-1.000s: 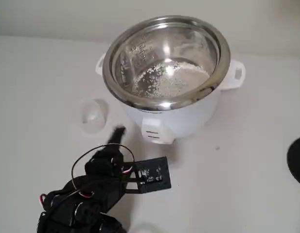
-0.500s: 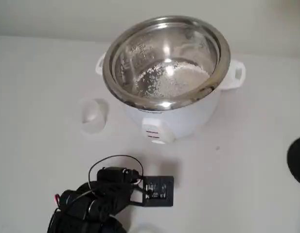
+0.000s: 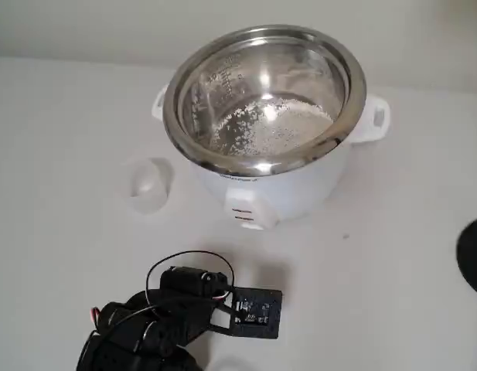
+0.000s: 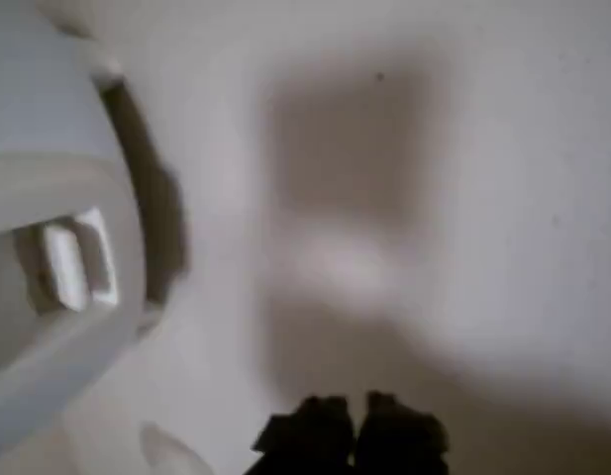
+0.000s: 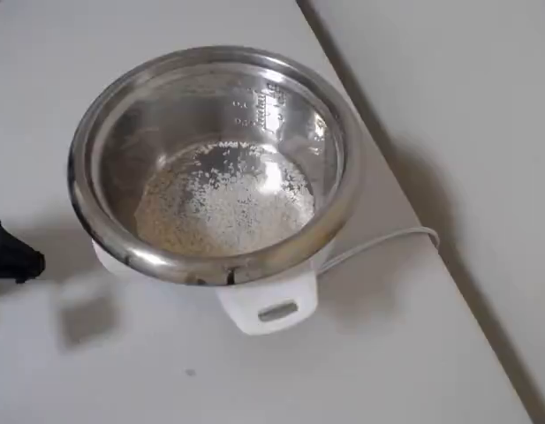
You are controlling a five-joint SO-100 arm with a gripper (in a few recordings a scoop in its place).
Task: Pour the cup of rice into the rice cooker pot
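The cup [image 3: 149, 184] sits empty-looking at centre-left of the fixed view, left of the rice cooker pot [image 3: 265, 89], where the rice [image 3: 273, 127] is spread. Light, thin, probably squashy: best pinched gently mid-wall. The gripper [image 4: 353, 432] looks closed, nothing held.

Soft dim daylight — wrist view blurred; glare inside rice cooker pot [image 5: 281, 106], soft shadows.

Rice cooker pot [image 3: 265, 100] w/ white body blocks the tabletop [image 3: 393, 255] middle toward the far edge in the fixed view. Cup [image 3: 150, 183] stands just beside its left flank; narrow gap btwn them. Bare surface near front edge & to the right. Overhead view: cord [image 5: 378, 243] trails off cooker toward the table's right edge.
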